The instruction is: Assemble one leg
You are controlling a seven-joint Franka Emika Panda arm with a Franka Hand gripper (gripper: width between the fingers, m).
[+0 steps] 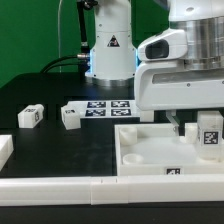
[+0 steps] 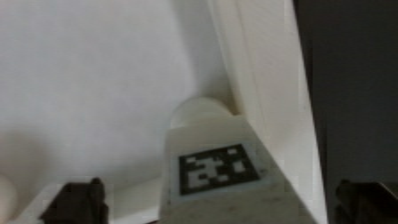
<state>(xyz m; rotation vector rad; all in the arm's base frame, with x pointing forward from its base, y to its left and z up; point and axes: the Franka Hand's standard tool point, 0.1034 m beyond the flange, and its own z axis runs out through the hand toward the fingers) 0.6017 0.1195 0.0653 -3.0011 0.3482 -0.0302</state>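
Against the tray's raised rim, little room
My claw stands open, a fingertip on each side of the leg, neither touching; rim close on one side, bare tray floor opposite.

The leg is a small white block with a black-and-white tag on its face. It stands inside the tray, at the exterior view's right.

Black table in shot: marker board lying mid-worktop, one leg block and a second leg block beside it. White tray sits by the near edge, with a long bar running along that edge.
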